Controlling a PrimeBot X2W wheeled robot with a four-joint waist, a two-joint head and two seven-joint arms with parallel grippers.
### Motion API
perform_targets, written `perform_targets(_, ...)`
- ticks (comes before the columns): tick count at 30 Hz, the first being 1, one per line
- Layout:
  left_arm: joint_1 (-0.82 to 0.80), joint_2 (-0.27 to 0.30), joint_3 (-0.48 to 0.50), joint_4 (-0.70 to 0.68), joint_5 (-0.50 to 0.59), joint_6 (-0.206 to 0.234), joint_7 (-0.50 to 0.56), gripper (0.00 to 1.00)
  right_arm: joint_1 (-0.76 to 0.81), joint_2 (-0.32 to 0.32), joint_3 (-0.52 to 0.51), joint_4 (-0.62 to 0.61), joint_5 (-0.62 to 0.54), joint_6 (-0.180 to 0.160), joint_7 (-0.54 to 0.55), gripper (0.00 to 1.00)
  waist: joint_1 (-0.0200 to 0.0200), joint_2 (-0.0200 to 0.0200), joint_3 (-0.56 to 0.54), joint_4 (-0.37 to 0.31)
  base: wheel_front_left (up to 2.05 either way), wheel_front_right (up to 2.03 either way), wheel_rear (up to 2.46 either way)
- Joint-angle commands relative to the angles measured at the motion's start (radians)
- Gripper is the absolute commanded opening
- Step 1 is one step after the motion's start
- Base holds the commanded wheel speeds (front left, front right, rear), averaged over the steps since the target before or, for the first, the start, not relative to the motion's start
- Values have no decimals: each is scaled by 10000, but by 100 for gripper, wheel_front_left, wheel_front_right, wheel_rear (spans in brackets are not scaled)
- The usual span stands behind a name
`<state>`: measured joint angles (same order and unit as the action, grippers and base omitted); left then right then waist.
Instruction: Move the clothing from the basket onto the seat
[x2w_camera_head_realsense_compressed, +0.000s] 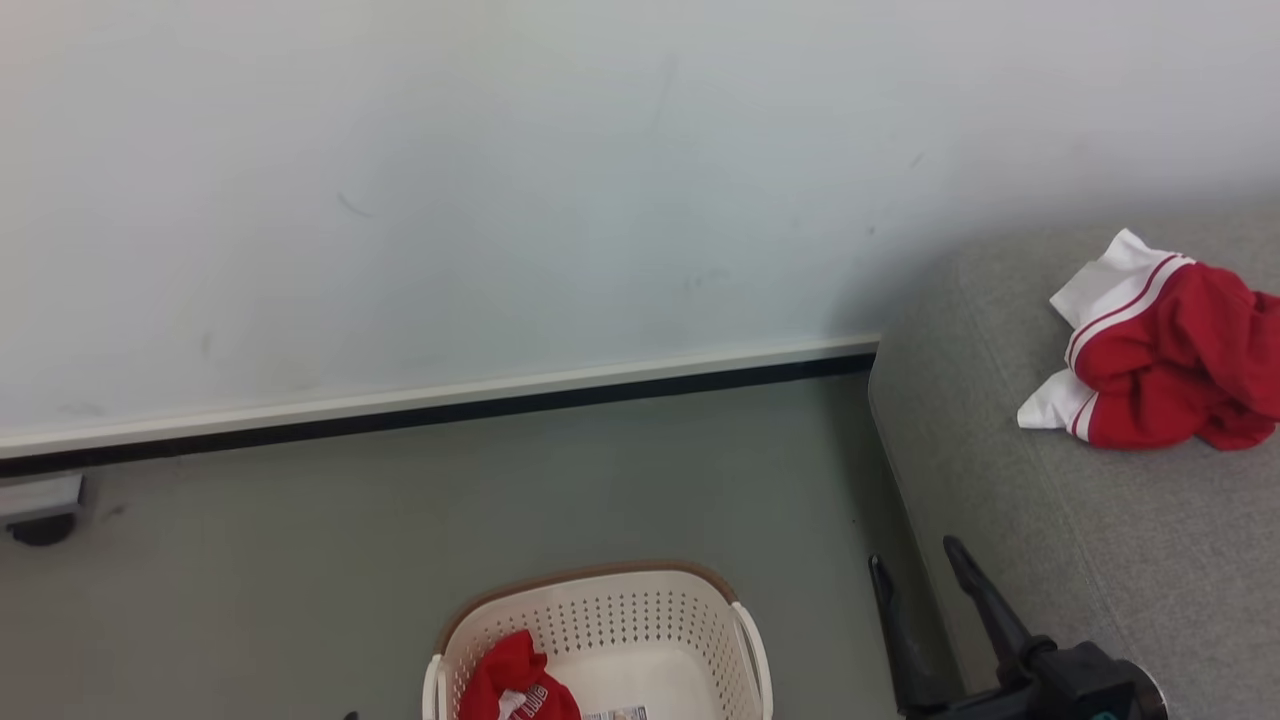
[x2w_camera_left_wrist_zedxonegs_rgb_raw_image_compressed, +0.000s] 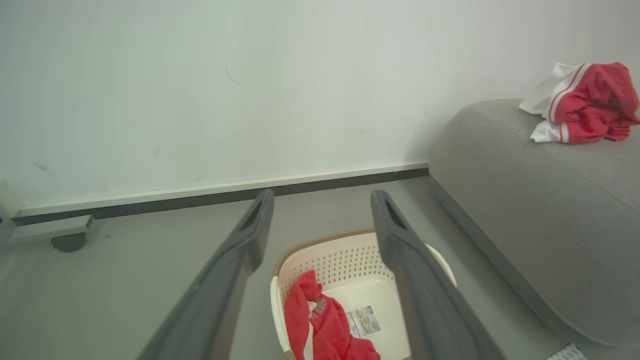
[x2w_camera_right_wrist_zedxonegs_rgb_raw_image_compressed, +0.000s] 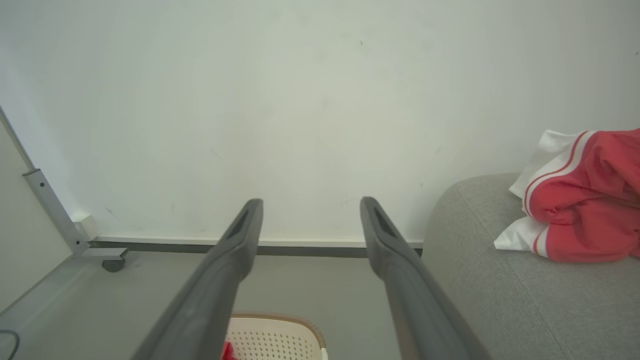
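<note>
**Left arm poised over the last garment**

The left gripper (x2w_camera_left_wrist_zedxonegs_rgb_raw_image_compressed: 322, 200) hangs empty above the basket (x2w_camera_left_wrist_zedxonegs_rgb_raw_image_compressed: 320, 241), fingers spread wide. The lettered red garment (x2w_camera_left_wrist_zedxonegs_rgb_raw_image_compressed: 325, 325) lies below and between them, heaped against the basket's left wall with its length along that wall. The right gripper (x2w_camera_right_wrist_zedxonegs_rgb_raw_image_compressed: 310, 207), also spread and empty, sits nearer the seat (x2w_camera_left_wrist_zedxonegs_rgb_raw_image_compressed: 540, 210), where the white-trimmed garment (x2w_camera_left_wrist_zedxonegs_rgb_raw_image_compressed: 590, 102) lies crumpled.

Scuffed white wall (x2w_camera_head_realsense_compressed: 500, 150) at the far side; pale skirting (x2w_camera_head_realsense_compressed: 440, 398) with a dark strip along grey floor (x2w_camera_head_realsense_compressed: 500, 490). Far left, metal frame foot (x2w_camera_head_realsense_compressed: 40, 495) on a dark caster (x2w_camera_head_realsense_compressed: 42, 530).
</note>
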<state>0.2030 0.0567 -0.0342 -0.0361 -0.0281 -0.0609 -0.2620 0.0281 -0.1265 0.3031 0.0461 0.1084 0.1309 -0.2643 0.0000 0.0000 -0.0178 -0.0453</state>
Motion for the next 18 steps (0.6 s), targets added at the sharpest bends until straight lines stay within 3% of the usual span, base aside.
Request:
perform_targets(1, -168, 14, -78, 159, -14, -77, -34, 100, -98, -55, -25, -62, 81, -3, -8, 100, 0, 0, 282, -98, 0, 0, 0)
perform_targets(9, -1917, 413, -1293, 1827, 341, -596, -34, 100, -1186, -119, 194, -621, 10, -3, -8, 100, 0, 0, 1861, -330, 0, 0, 0)
perform_targets(18, -4406, 875, -2677, 4469, 623, -670, -34, 100, -2841, 89, 982, -1167, -72, -3, -8, 100, 0, 0, 3806, -845, 0, 0, 0)
